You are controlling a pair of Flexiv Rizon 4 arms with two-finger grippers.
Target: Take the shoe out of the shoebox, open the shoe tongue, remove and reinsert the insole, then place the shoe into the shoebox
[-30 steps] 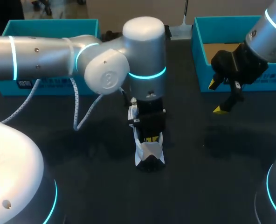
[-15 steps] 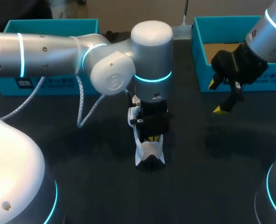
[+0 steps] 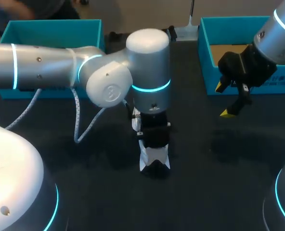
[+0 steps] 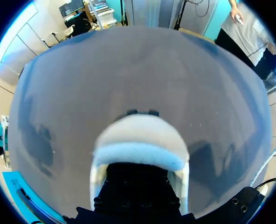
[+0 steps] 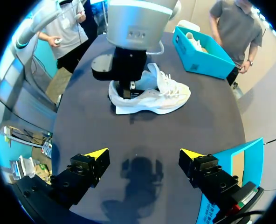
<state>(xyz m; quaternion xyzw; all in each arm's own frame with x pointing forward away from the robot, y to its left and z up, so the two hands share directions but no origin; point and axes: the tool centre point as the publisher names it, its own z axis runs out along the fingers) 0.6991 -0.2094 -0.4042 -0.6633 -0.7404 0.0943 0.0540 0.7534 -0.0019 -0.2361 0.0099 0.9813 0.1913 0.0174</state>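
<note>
Left gripper (image 3: 154, 140) has sunk deeper into the shoe (image 3: 155, 161), its hold I cannot tell; right gripper (image 3: 224, 100) waits, fingers wide; insole removal judged in hand, needing a firm pinch.

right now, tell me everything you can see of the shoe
The shoe is a white low sneaker with white laces, a thick pale sole and a fabric-like upper. It stands upright on its sole on the dark table, tongue raised. The left gripper is down in its opening near the heel; nothing else touches it.
</note>
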